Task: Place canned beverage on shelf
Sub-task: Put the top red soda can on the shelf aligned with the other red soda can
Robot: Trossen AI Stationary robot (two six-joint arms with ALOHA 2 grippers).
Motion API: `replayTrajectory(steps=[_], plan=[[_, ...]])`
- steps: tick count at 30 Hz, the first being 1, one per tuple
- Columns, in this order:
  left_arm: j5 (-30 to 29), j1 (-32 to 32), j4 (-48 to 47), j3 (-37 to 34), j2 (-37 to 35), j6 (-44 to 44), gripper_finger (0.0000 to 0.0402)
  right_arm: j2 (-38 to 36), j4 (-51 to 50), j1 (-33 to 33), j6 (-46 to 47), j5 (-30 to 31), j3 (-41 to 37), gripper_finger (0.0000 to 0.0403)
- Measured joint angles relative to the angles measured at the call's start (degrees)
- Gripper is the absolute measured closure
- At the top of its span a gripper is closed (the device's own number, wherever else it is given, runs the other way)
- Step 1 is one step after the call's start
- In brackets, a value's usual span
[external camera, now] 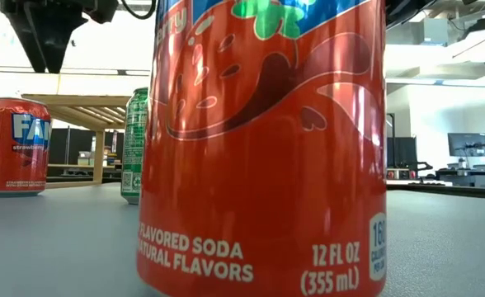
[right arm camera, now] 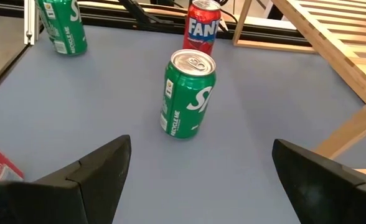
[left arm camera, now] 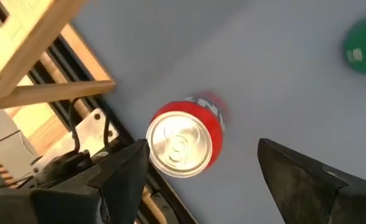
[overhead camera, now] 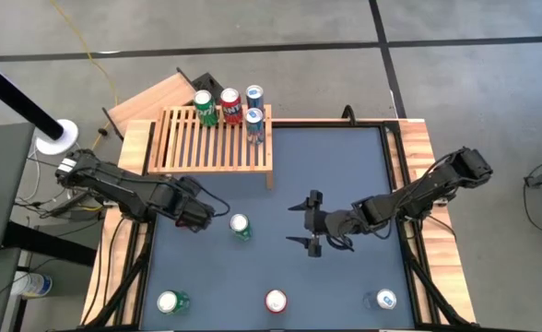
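Grey floor (overhead camera: 474,101) w/ black seams

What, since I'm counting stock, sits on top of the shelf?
The shelf holds four upright cans: green can, red can, two blue cans. Beneath the slats is hidden.

Left pincer (overhead camera: 217,214) part open and raised at table's left, right pincer (overhead camera: 310,224) open mid-table
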Motion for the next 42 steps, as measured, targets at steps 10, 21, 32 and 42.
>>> replayTrajectory(steps=[10, 21, 32, 42], plan=[[3.6, 4.1, 0.0, -1.9, -4.8, 2.0, 0.0113, 0.0, -0.2, 0.0, -0.2, 0.0, 0.0, 0.0023], [7.1, 6.1, 11.5, -12.4, -17.2, -2.3, 0.0113, 0.0, -1.0, 0.1, -1.6, -0.4, 0.0, 0.0023], [3.7, 6.1, 10.7, -12.7, -16.1, 4.1, 0.0113, 0.0, -0.9, 0.0, -1.6, -0.5, 0.0, 0.0023], [2.7, 6.1, 11.4, -12.7, -15.9, 2.2, 0.0113, 0.0, -0.9, 0.0, -1.8, -0.5, 0.0, 0.0023]])
